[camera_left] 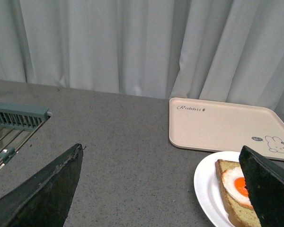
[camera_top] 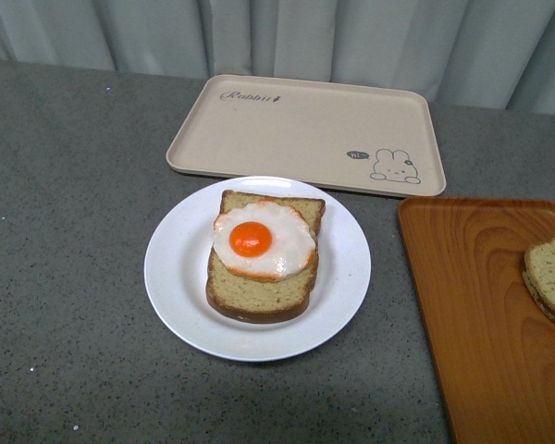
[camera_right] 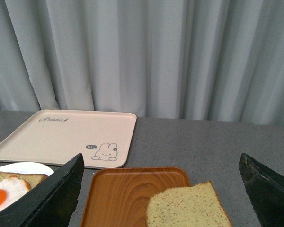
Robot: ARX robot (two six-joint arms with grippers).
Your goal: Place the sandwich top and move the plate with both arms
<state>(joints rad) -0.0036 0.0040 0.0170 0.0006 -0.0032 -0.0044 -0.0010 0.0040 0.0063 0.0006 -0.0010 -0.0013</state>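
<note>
Both hands stand released with nothing in them. The left hand (camera_left: pixel 161 149) hangs over bare counter (camera_top: pixel 65 231) at about 9 o'clock from the plate (camera_top: pixel 180 296). The right hand (camera_right: pixel 161 156) hangs with its fingers wide apart above the orange tray (camera_top: pixel 472 314).

The sandwich top (camera_top: pixel 553 277) lies flat on that tray, at 3 o'clock from the plate and well apart from it. The front view cuts it off, so I cannot tell how close it sits to the tray's far rim. A pinch there may push the slice against the rim or catch only crust, which would likely tear or slip.

On the plate, the fried egg (camera_top: pixel 259 242) sits toward 12 o'clock on the lower slice (camera_top: pixel 254 296). It looks domed and glossy, so a top set down off-centre could slide off.

The plate's low, smooth rim offers little grip, and uneven lifting by the two arms would tilt the stack. The beige tray (camera_top: pixel 296 129) at 12 o'clock lies close enough to be bumped.
</note>
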